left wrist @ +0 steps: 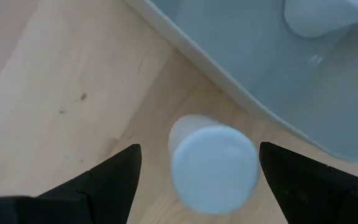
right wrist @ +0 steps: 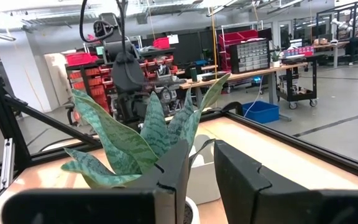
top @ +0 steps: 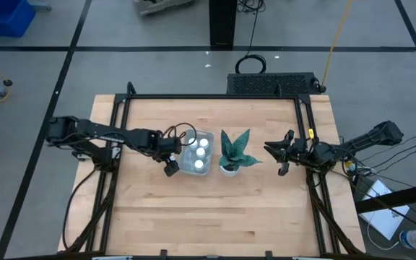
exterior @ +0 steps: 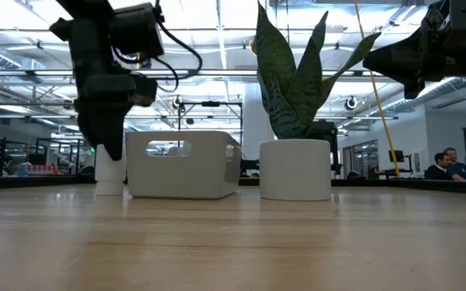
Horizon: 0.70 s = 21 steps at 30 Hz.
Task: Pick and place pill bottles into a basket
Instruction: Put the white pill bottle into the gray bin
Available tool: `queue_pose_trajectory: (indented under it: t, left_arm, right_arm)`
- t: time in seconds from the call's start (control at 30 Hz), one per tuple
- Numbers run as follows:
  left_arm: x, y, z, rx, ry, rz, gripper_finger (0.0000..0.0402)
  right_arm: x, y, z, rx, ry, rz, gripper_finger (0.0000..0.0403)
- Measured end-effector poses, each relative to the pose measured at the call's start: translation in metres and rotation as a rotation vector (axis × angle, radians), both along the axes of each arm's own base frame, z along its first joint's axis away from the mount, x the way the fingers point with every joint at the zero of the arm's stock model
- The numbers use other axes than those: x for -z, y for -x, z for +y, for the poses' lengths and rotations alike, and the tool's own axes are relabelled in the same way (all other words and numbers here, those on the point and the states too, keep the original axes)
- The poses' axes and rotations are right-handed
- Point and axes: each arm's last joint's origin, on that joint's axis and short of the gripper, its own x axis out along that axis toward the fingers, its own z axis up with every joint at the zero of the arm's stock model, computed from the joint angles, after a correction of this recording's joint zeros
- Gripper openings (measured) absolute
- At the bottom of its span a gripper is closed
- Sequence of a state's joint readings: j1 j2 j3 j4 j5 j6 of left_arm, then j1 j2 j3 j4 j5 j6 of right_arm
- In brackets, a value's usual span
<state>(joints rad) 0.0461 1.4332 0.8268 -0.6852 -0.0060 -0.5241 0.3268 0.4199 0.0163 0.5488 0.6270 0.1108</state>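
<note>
Here, at the high view's centre-left, the left gripper [left wrist: 194, 177] stands spread around a small white round-capped pill bottle [left wrist: 213, 165] just beside the pale grey-blue translucent basket [left wrist: 229, 74].

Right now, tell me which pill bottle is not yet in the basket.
The pill bottle standing upright on the table just outside the basket, between the left claw's open fingers. The other visible ones sit inside the basket.

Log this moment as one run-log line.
left pincer: open, straddling upright bottle beside basket | bottle: on table, ungripped | basket: four bottles visible inside | right pincer: idle, raised beside plant
</note>
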Motion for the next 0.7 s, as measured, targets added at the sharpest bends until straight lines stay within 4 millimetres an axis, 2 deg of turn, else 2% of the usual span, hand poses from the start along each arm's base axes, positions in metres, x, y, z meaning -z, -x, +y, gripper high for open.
queue_pose_trajectory:
  t: [0.1, 0.47, 0.57, 0.7]
  left_arm:
    - [0.0047, -0.0006, -0.0004, 0.017, 0.008, 0.029, 0.0311]
    - [0.0055, -0.0032, -0.0006, 0.028, 0.017, 0.011, 0.0198]
    - [0.0053, -0.0032, -0.0006, 0.029, 0.016, 0.010, 0.0187]
    - [0.0054, -0.0020, -0.0007, 0.028, 0.019, 0.024, 0.0192]
  right_arm:
    - [0.0005, 0.0000, 0.0000, 0.000, 0.002, 0.006, 0.0071]
    - [0.0006, -0.0001, 0.0000, 0.000, 0.002, 0.006, 0.0071]
    - [0.0006, -0.0001, 0.0000, 0.000, 0.002, 0.006, 0.0071]
    - [0.0006, -0.0001, 0.0000, 0.000, 0.002, 0.006, 0.0071]
